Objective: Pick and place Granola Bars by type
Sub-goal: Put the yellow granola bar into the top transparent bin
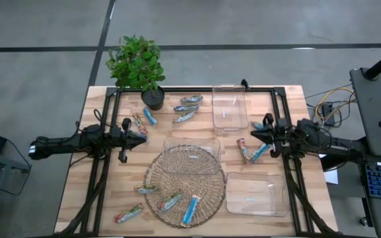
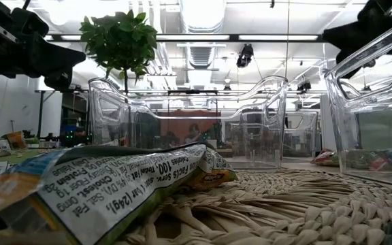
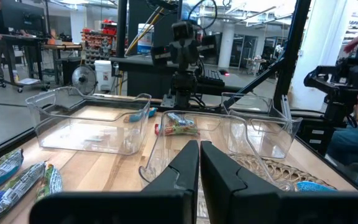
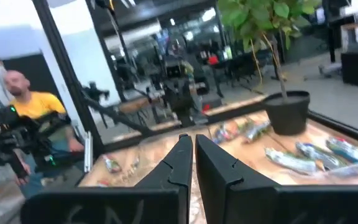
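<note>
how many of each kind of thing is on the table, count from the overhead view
granola bars: 12 that can be made out
clear trays: 3
wicker mat: 1
potted plant: 1
total: 17

Glossy printed-foil granola bars (image 1: 192,209) lie on a rough woven wicker mat (image 1: 207,198) and pale, matt wood-grain table (image 1: 78,192), beside smooth clear plastic trays (image 1: 256,195).

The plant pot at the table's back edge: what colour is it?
Black. The plant pot shows best in the right wrist view, under green leaves.
</note>
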`<state>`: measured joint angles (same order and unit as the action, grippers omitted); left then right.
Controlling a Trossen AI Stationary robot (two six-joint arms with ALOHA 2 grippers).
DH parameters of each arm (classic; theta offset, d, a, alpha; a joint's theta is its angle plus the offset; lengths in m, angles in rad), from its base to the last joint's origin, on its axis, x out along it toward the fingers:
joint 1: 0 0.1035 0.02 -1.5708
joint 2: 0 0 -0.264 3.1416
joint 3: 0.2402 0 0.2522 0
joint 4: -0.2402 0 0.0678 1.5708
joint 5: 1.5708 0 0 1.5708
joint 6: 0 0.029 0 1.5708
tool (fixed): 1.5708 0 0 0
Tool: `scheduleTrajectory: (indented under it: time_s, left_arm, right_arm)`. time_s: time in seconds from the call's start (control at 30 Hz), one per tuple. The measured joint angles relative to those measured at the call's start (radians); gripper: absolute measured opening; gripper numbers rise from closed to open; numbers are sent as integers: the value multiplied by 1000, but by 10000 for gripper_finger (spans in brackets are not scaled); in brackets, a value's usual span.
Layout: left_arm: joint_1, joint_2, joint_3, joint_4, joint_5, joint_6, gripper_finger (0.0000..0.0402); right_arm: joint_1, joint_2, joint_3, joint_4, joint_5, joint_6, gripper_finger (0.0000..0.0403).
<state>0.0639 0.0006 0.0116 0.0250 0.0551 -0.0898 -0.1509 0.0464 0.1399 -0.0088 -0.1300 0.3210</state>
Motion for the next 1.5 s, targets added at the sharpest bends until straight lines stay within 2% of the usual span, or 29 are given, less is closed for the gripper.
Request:
scheduleTrajectory:
  time_s: [0.27,0.6,0.8,0.93,1.27,1.4,1.5]
  left_arm:
    - [0,0,0,0,0,0,0]
    - [0,0,0,0,0,0,0]
    - [0,0,0,0,0,0,0]
    - [0,0,0,0,0,0,0]
    - [0,0,0,0,0,0,0]
    - [0,0,0,0,0,0,0]
    - [0,0,0,0,0,0,0]
  right_arm:
    - [0,146,206,-153,16,-83,24]
    - [0,359,452,-244,28,-59,147]
    - [0,463,625,-396,80,-82,192]
    - [0,520,745,-500,138,-89,201]
    - [0,674,998,-726,166,2,200]
    - [0,739,1083,-824,233,-3,200]
    - [0,784,1129,-903,326,-9,200]
